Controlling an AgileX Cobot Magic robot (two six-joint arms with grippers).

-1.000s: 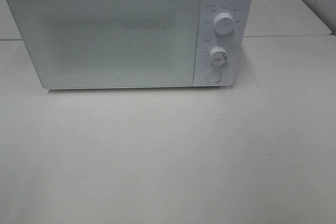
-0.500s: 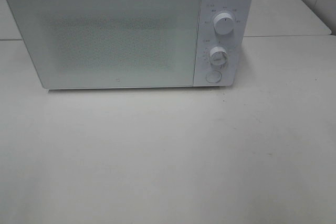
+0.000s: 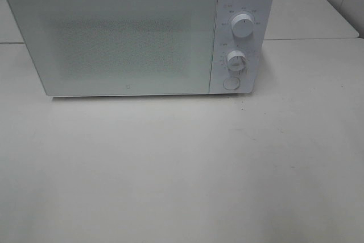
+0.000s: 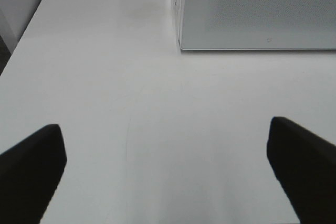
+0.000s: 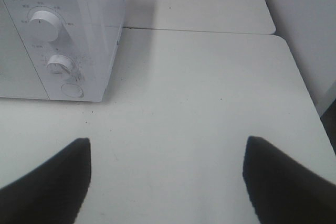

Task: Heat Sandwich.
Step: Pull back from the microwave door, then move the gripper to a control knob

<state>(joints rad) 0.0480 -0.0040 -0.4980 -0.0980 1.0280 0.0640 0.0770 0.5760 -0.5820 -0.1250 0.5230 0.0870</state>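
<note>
In front of microwave (image 3: pixel 131 38): left claw (image 4: pixel 164 127), right claw (image 5: pixel 168 142) gaping, empty. No sandwich seen; likely soft, so pinch crusts gently.

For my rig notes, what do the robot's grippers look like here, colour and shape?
Only the finger ends show, in the wrist views. The left gripper has two plain black fingers, broad and tapering to blunt rounded tips. The right gripper looks the same, with black wedge-shaped fingers. No cables, markings or arm links show; the high view has no arm in it.
</note>
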